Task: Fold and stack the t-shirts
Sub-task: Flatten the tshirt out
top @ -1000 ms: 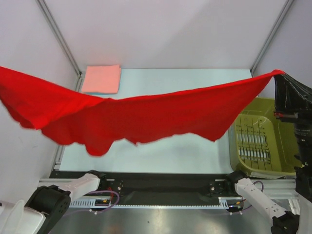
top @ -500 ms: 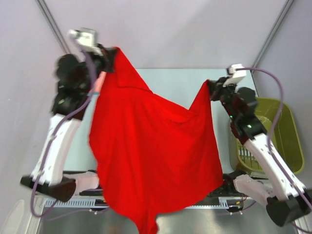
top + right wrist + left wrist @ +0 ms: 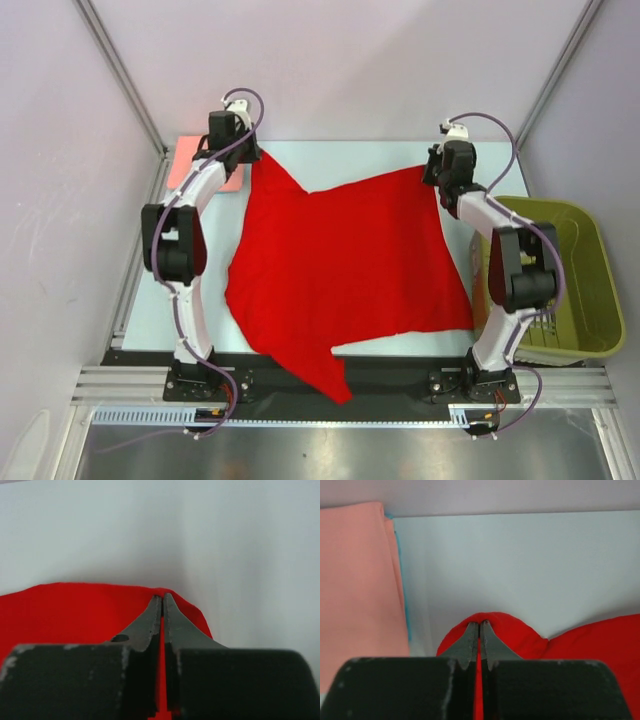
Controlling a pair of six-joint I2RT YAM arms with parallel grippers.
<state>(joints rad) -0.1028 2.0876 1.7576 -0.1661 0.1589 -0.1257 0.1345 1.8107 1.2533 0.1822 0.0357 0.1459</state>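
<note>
Both tools are clamped on the red t-shirt [image 3: 340,270]. The left tool [image 3: 479,625] pinches its far-left corner and the right tool [image 3: 163,597] its far-right corner, jaws together with only cloth between them.

The shirt lies spread on the surface [image 3: 360,155], not flat yet. The far edge dips between the two pinched corners, and a flap at the near side hangs over the near edge of the surface.

We read this step as laying the shirt out before the first fold. To do it well:
- pull the two corners apart evenly so the far edge runs straight
- draw the cloth slightly away from the bases so the near flap comes back onto the surface
- set the corners down on the surface before we let go, so nothing curls under
- watch the left side: the folded salmon-pink t-shirt [image 3: 355,590], with its light-blue edge [image 3: 402,595], sits just beside that corner with bare surface between, and we shouldn't drag it

The olive-green basket [image 3: 600,300] stands at the right, next to the right arm. We see nothing in the part that shows, but the arm hides some of it.
</note>
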